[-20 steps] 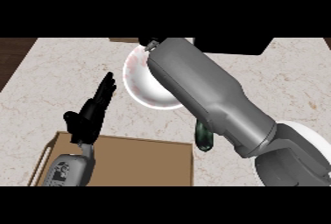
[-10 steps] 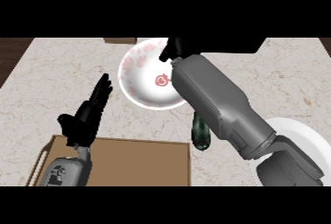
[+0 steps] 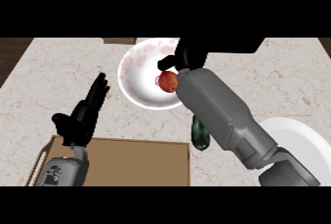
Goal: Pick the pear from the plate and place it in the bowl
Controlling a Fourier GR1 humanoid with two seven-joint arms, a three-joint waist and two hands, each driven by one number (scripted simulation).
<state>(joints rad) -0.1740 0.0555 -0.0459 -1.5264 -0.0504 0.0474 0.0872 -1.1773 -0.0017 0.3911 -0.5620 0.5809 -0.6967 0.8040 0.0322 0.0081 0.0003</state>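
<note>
Inside the bowl sits the pear (reddish).

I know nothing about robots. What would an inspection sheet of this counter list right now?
Surface: pale marble counter.
Job's things: reddish pear over the white pink-speckled bowl; plain white plate at right.
Clutter: brown board; dark green vegetable.
Hands: right hand above the bowl, fingers unclear; left hand open, resting at left.
Cables: nothing seen.
Surroundings: dark wood floor.
</note>
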